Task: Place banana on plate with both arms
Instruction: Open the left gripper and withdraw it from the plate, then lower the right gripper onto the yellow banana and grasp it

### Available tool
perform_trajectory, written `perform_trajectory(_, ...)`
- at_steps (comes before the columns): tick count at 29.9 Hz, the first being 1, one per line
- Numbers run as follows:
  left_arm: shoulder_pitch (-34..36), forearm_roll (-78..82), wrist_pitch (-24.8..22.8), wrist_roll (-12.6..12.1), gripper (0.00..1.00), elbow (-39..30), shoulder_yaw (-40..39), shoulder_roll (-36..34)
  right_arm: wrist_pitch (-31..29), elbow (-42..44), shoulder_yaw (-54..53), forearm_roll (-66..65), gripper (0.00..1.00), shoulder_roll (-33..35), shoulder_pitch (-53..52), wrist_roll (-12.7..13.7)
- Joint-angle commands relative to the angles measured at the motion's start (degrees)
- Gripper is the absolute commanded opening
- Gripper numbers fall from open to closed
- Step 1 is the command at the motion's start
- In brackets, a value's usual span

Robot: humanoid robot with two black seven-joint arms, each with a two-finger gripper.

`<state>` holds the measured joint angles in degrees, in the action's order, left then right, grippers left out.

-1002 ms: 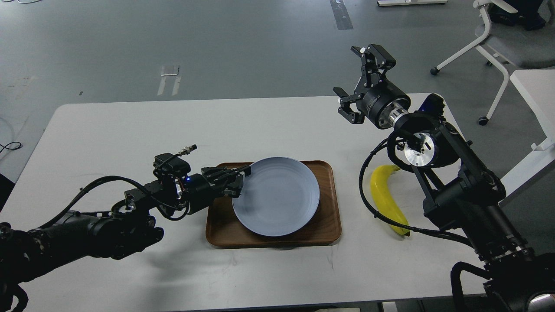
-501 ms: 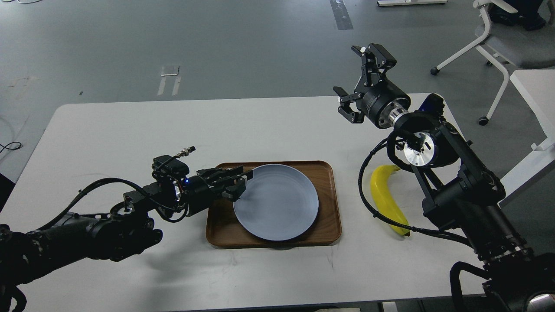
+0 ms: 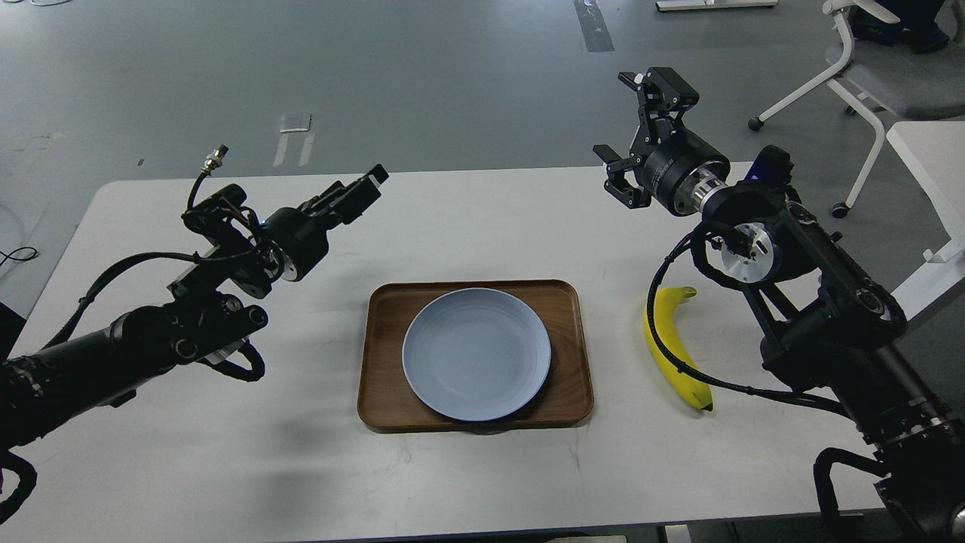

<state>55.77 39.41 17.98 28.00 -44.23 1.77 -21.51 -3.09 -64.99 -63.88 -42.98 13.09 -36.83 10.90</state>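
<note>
Banana [image 3: 673, 347] on table, below spread right end effector [image 3: 637, 132], untouched.

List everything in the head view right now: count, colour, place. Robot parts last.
banana: 1, yellow with dark tip, lying on the table right of the tray, a black arm cable crossing it
plate: 1, pale blue-grey, sitting in the tray, nothing on it
tray: 1, brown wood, centre of the table
table: 1, white, fills most of the view
office chair: 1, white frame with grey seat, on the floor at top right
second white surface: 1, partly seen at the right edge
left gripper: 1, black, raised above the table left of the tray, holding nothing
right gripper: 1, black, open, raised beyond the banana, holding nothing
</note>
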Motion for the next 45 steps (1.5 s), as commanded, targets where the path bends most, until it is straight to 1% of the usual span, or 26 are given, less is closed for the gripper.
perform_trajectory(1,3.29,-13.46,-5.67,0.00,0.98,0.37,-0.89,-0.81,0.02,-4.61,9.11,-9.30,1.00,9.31,-1.31,-0.17)
perform_trajectory(4,3.73,-20.50,-9.97,0.00,0.98,0.64,-4.92,-2.92,0.02,-9.97,15.53,-18.26,1.00,17.04,-2.28,-1.40)
perform_trajectory(5,3.64,-22.43,-12.85,-1.36,0.98,0.64,-7.72,-4.31,0.02,-12.68,17.72,-21.94,1.00,20.19,-2.54,-2.53)
perform_trajectory(6,3.47,-23.50,-16.80,-3.37,0.98,0.64,-11.05,-5.55,0.02,-15.58,19.66,-25.11,1.00,23.09,-2.54,-3.42)
perform_trajectory(7,3.29,-23.68,-18.93,-4.35,0.98,0.64,-12.83,-5.99,0.02,-16.83,20.37,-26.62,1.00,24.52,-2.54,-3.60)
perform_trajectory(8,2.86,-23.86,-23.04,-5.75,0.98,0.55,-16.50,-6.69,-0.07,-18.58,21.77,-30.20,1.00,26.88,-2.37,-3.69)
perform_trajectory(9,2.68,-23.95,-24.99,-6.29,0.98,0.55,-18.01,-6.96,0.01,-19.21,22.39,-32.15,1.00,28.12,-2.19,-3.69)
perform_trajectory(12,1.63,-23.95,-30.45,-8.13,0.98,0.46,-22.33,-8.19,0.45,-21.05,24.24,-39.89,0.99,30.94,-1.05,-4.47)
perform_trajectory(16,1.45,-24.82,-32.57,-8.66,0.98,-1.03,-23.04,-8.63,0.63,-21.93,24.07,-40.70,1.00,30.95,1.23,-4.83)
perform_trajectory(18,1.45,-27.63,-35.55,-9.71,0.98,-2.17,-23.04,-9.16,0.54,-23.16,24.07,-40.61,1.00,30.95,2.11,-4.83)
perform_trajectory(19,1.45,-29.99,-37.56,-11.55,0.98,-2.44,-23.04,-9.34,0.54,-23.60,24.07,-40.61,1.00,30.95,2.81,-4.83)
perform_trajectory(20,1.53,-32.36,-38.19,-14.26,0.98,-2.44,-23.13,-9.25,0.37,-23.87,24.07,-40.61,1.00,30.95,3.25,-4.74)
perform_trajectory(22,1.53,-34.75,-38.11,-17.09,0.98,-2.44,-23.13,-9.08,0.11,-24.22,24.16,-40.61,1.00,31.03,3.78,-4.74)
perform_trajectory(23,1.53,-36.24,-38.02,-19.02,0.98,-2.44,-23.13,-8.73,-0.24,-24.48,24.33,-40.61,1.00,31.21,4.39,-4.74)
perform_trajectory(24,1.53,-36.60,-38.02,-19.47,0.98,-2.44,-23.21,-8.64,-0.25,-24.49,24.33,-40.61,1.00,31.30,4.75,-4.74)
perform_trajectory(30,1.18,-36.60,-38.37,-19.39,0.98,-1.74,-23.30,-8.37,-0.25,-24.66,25.91,-46.56,1.00,32.52,8.70,-3.95)
perform_trajectory(31,0.92,-36.52,-38.46,-19.39,0.98,-1.74,-23.22,-8.37,-0.34,-24.92,27.22,-48.15,1.00,32.96,9.06,-3.26)
perform_trajectory(32,0.40,-36.60,-38.63,-19.39,0.98,-1.74,-23.30,-8.37,-0.42,-25.53,28.63,-49.39,1.00,33.14,9.06,-1.33)
perform_trajectory(33,0.22,-36.60,-38.64,-19.39,0.98,-1.74,-23.22,-8.46,-0.42,-25.54,29.34,-49.66,1.00,33.14,9.06,-0.10)
perform_trajectory(34,-0.22,-36.52,-38.64,-19.39,0.98,-1.74,-23.30,-8.37,-0.42,-25.54,30.39,-49.75,1.00,33.14,9.06,2.00)
perform_trajectory(35,-0.22,-36.51,-38.64,-19.39,0.98,-1.74,-23.30,-8.37,-0.42,-25.54,30.40,-49.75,1.00,33.14,9.06,2.02)
perform_trajectory(36,-0.66,-36.43,-38.64,-19.39,0.98,-1.74,-23.22,-8.37,-0.51,-25.54,31.18,-49.84,1.00,33.14,9.06,3.33)
perform_trajectory(37,-1.18,-36.34,-38.55,-19.39,0.98,-1.74,-23.22,-8.37,-1.03,-25.54,31.80,-50.01,1.00,33.14,9.06,3.69)
perform_trajectory(43,-3.12,-35.99,-38.28,-19.21,0.98,-1.74,-23.22,-8.11,-2.62,-25.19,35.14,-57.47,0.99,33.14,8.97,3.69)
perform_trajectory(45,-3.39,-35.99,-38.28,-19.21,0.98,-1.74,-23.22,-8.28,-2.88,-25.10,35.76,-57.92,0.99,32.62,8.97,3.78)
